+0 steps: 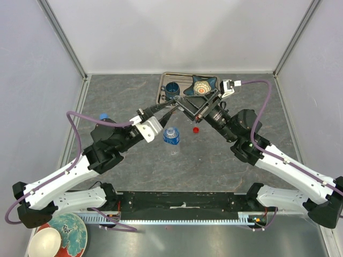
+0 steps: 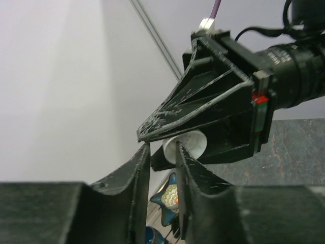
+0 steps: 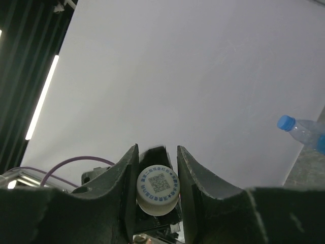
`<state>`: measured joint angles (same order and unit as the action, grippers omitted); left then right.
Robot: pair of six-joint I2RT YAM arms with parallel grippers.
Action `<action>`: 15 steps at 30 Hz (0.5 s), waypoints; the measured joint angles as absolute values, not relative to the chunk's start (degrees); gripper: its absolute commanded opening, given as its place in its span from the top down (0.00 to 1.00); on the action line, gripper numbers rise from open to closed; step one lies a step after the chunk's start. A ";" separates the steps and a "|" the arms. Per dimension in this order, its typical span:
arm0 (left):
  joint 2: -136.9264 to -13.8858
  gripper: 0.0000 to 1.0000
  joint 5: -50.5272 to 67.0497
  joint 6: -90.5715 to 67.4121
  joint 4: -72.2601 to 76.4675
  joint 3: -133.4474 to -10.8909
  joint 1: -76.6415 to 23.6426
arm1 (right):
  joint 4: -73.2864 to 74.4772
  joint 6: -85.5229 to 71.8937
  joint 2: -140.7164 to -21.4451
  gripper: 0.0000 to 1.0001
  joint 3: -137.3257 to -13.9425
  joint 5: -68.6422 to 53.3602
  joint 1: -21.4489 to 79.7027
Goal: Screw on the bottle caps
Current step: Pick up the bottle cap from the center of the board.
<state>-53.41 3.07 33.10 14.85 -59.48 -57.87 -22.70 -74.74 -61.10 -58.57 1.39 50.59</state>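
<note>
**Right claw** (image 3: 157, 148): clamped on a small round white plastic cap with a printed code on its top (image 3: 158, 189), raised off the tabletop at upper centre of the top view.

**Left claw** (image 2: 162, 147): narrow gap, tips just beside that cap.

**Clear plastic bottle with a blue label** (image 1: 171, 135): upright at centre, below both claws.

**Small red cap** (image 1: 196, 129): just right of it, apart.

**Blue-capped bottle** (image 3: 304, 131): left, behind the left arm.

**Metal tray** (image 1: 162, 88): its near edge is close to the claws.

**Grey tabletop** (image 1: 134, 176): bare from the bottle to the arm bases.
</note>
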 measured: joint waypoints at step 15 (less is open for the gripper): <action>-49.36 0.01 -2.09 23.44 -0.21 -63.24 -54.63 | 1.76 -57.82 -48.45 0.77 -65.04 15.49 50.50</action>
